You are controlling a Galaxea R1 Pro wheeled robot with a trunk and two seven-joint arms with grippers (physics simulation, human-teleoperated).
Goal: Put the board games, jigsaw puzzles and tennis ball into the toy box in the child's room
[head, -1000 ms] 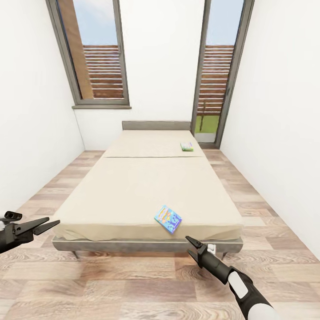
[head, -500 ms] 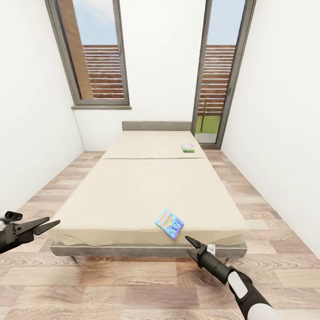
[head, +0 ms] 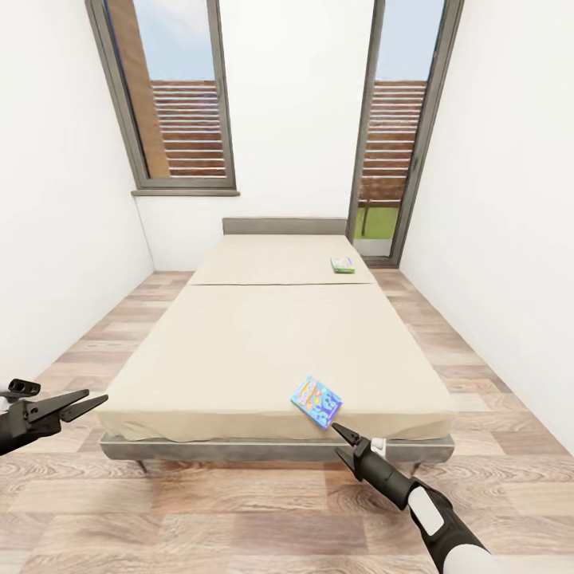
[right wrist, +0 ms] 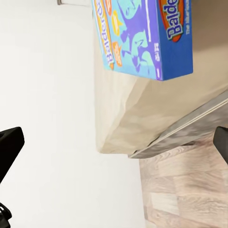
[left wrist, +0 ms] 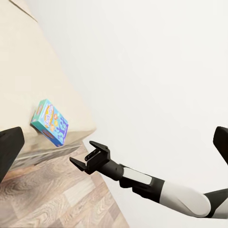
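Note:
A blue board game box (head: 317, 401) lies on the beige bed (head: 271, 343) near its front right corner; it also shows in the left wrist view (left wrist: 50, 122) and close up in the right wrist view (right wrist: 142, 35). A green board game box (head: 344, 264) rests far back on the bed's right side. My right gripper (head: 341, 442) hangs open just in front of and below the blue box, apart from it, with nothing between its fingers. My left gripper (head: 76, 404) is open and empty off the bed's front left corner. The table, toy box, puzzles and ball are out of view.
The bed fills the middle of a narrow room, with strips of wooden floor (head: 239, 510) on either side and in front. White walls close in left and right. A window (head: 171, 96) and a glass door (head: 395, 127) stand behind the headboard.
The whole picture has shifted slightly, so the camera has moved; the bed and blue box now sit a little further right in view. Both grippers hold the same pose, still open.

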